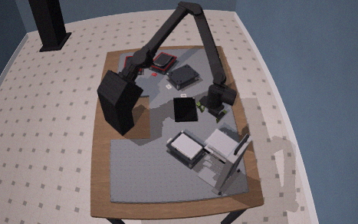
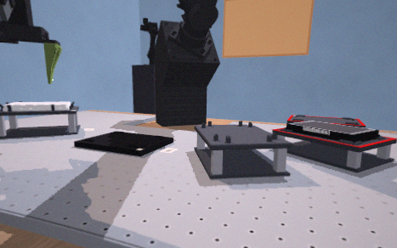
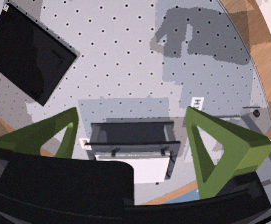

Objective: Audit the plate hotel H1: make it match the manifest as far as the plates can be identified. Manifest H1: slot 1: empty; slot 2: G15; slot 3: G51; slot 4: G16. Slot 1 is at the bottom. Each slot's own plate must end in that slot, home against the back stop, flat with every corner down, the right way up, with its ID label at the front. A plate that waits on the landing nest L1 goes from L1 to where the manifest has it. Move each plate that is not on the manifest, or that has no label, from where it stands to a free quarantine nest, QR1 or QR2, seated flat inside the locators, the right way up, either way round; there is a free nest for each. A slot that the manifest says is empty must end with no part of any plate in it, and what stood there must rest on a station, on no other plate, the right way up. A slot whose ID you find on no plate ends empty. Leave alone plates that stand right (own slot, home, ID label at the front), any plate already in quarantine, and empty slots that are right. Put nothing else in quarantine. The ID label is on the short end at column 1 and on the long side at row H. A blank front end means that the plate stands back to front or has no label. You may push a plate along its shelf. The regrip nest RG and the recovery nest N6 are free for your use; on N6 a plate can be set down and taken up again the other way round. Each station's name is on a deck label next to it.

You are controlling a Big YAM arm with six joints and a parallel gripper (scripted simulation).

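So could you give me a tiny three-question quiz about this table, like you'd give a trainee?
1. True or false: the green-fingered gripper is clamped on a plate.
2. Which nest holds a dark plate? A: the red-edged raised nest; B: the plain grey raised nest with pegs.
3. Fill in: the flat black square pad lies directly on the ______ grey deck.

Key: 1 false, it is open and holds nothing; 2 A; 3 perforated.
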